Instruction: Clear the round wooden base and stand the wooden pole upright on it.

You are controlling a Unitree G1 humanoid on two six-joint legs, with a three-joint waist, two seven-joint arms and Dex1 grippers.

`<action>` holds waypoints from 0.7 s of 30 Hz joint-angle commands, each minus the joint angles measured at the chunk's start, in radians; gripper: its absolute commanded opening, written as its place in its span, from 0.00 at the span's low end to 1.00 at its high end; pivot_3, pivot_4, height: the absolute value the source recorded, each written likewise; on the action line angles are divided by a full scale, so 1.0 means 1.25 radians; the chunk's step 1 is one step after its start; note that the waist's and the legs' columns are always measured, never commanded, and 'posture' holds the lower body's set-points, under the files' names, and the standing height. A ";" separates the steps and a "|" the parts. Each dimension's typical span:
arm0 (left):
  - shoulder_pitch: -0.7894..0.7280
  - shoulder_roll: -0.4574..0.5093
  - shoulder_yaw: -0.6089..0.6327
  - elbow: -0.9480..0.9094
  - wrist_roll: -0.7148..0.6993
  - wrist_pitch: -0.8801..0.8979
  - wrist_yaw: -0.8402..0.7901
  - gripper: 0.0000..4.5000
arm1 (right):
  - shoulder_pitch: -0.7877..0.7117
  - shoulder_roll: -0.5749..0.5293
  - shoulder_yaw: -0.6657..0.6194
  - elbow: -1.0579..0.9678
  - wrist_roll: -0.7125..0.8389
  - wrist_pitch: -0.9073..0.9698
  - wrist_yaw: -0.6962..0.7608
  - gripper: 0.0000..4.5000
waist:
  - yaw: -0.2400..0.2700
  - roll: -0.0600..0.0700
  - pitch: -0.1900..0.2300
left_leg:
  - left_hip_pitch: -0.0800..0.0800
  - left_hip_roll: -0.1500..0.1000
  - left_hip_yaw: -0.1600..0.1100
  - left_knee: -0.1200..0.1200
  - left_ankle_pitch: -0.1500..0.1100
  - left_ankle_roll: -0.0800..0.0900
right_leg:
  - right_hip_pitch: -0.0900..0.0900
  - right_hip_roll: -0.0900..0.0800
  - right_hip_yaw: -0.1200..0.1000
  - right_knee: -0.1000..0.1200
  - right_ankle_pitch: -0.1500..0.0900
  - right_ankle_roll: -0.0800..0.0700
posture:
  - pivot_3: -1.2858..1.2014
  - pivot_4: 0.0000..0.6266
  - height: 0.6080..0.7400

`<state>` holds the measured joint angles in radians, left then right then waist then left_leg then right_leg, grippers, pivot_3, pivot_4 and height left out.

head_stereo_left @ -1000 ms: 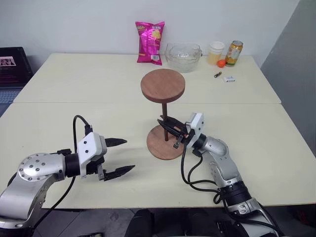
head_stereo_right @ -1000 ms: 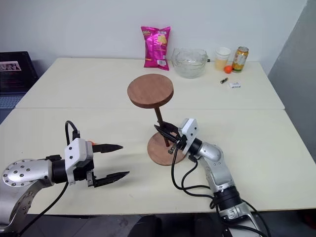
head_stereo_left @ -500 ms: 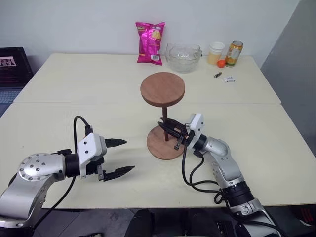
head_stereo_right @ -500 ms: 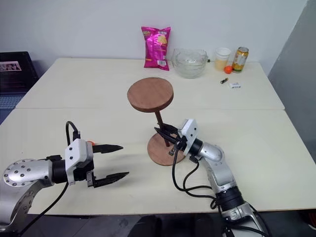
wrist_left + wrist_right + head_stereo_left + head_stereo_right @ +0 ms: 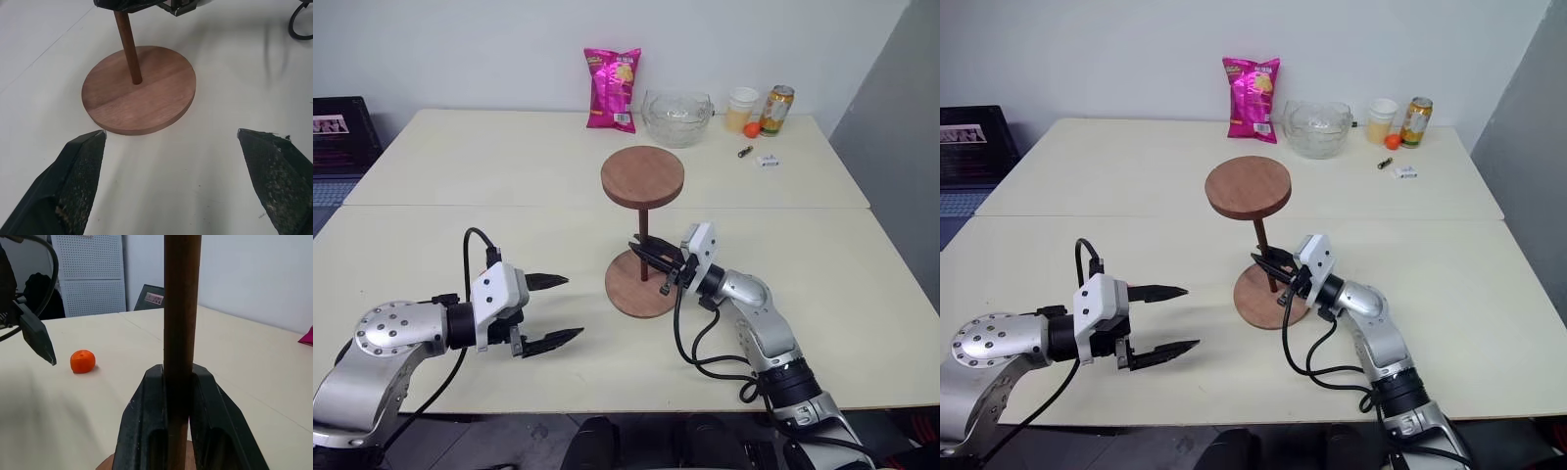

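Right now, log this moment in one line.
right pincer: shut on thin dark-brown wooden pole | pole: upright on round reddish-brown wooden base | left pincer: open

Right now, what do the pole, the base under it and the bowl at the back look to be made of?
The wooden pole looks like dark-stained wood, smooth with a faint grain. The round wooden base is reddish-brown wood: grain bands cross its matt top, apparently joined boards. The bowl is clear with bright glints, so glass or hard plastic; the look leaves that open.

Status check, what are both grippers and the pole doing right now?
Right gripper shut on wooden pole, upright on round wooden base. Left gripper open, empty, off to the side. Base clear.
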<state>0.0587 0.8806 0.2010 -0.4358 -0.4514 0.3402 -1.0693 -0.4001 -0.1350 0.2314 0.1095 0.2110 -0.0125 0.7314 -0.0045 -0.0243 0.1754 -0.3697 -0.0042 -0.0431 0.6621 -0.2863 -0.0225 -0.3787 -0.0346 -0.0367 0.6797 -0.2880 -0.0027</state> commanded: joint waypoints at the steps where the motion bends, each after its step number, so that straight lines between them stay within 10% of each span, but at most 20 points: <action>1: -0.010 0.006 0.001 -0.019 0.001 -0.006 0.005 1.00 | 0.034 -0.025 0.020 0.048 -0.043 0.042 -0.011 0.05 | 0.000 0.000 0.000 | 0.001 0.000 0.000 0.000 0.000 0.000 | 0.001 0.000 0.000 0.000 0.000 0.000 | 0.52 0.24 1.00; 18: -0.036 0.006 -0.014 -0.023 -0.002 0.010 0.022 1.00 | 0.031 -0.038 0.023 0.009 -0.037 0.064 -0.024 0.05 | 0.002 0.000 0.000 | 0.004 0.000 0.000 -0.001 0.000 0.000 | 0.004 0.000 0.000 -0.001 0.000 0.000 | 0.52 0.24 1.00; 21: -0.041 0.006 -0.015 -0.020 -0.001 0.010 0.021 1.00 | 0.028 -0.033 0.016 0.006 -0.027 0.065 -0.027 0.25 | 0.002 -0.001 -0.001 | 0.004 0.000 0.000 -0.001 0.000 0.000 | 0.004 0.000 0.000 -0.001 0.000 0.000 | 0.52 0.24 1.00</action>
<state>0.0222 0.8806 0.1823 -0.4370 -0.4511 0.3578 -1.0495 -0.3945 -0.1670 0.2512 0.0909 0.1853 0.0515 0.6966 -0.0017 -0.0251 0.1747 -0.3644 -0.0042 -0.0437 0.6606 -0.2865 -0.0225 -0.3735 -0.0349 -0.0371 0.6787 -0.2886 -0.0033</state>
